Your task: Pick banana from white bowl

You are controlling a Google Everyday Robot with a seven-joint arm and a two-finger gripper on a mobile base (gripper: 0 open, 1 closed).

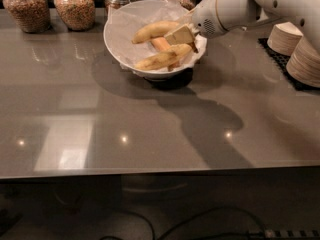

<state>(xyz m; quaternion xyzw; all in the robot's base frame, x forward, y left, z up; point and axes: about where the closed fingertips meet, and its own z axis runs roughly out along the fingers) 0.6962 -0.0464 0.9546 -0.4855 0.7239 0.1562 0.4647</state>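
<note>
Two bananas in a large, glossy white bowl (116,31) on the grey table (150,134).
The plump, arched yellow banana (152,30) lies at the back, its right end against the white arm's end effector (179,36); the grip cannot be told. A slimmer yellow banana (162,59) lies in front.

The white bowl (125,29) is set on the surface (150,134) in the upper middle of the frame. Two bananas are laid in it. The banana (152,30) is at the back, and the other banana (161,60) is laid in front of it. The hand (181,35) is held inside the bowl, at the right end of the banana. The arm (240,6) is stretched in from the upper right. Four jars (75,6) are lined up behind the bowl, along the top edge. Stacks of small bowls (300,49) are kept on a mat (275,56) at the right edge.
</note>
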